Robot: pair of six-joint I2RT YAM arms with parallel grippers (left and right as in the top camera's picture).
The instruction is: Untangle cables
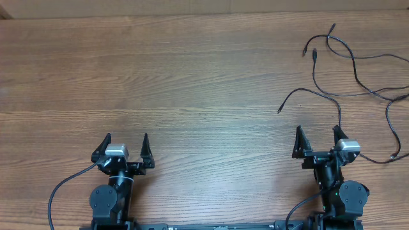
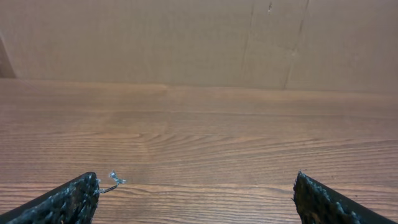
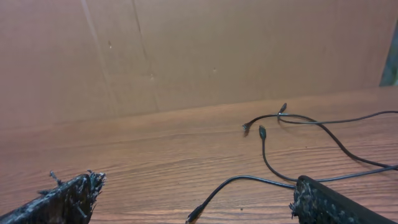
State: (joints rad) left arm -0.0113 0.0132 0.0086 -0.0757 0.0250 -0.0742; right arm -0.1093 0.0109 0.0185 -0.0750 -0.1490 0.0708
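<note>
Several thin black cables (image 1: pixel 353 64) lie loose and crossing on the wooden table at the far right. One strand ends in a small plug (image 1: pixel 279 110) just ahead and to the left of my right gripper (image 1: pixel 317 131), which stands open and holds nothing. In the right wrist view that same plug (image 3: pixel 194 216) lies low between the open fingers of my right gripper (image 3: pixel 198 186), with more cables (image 3: pixel 267 163) and plug ends (image 3: pixel 262 130) beyond. My left gripper (image 1: pixel 126 137) is open at the near left, far from the cables. Only bare wood lies between the fingers of my left gripper (image 2: pixel 196 186).
A brown cardboard wall (image 2: pixel 186 37) stands behind the table's far edge. Some cable strands run off the right edge (image 1: pixel 404 96) of the overhead view. Thick black arm wires (image 1: pixel 64 185) curve beside each base near the front edge.
</note>
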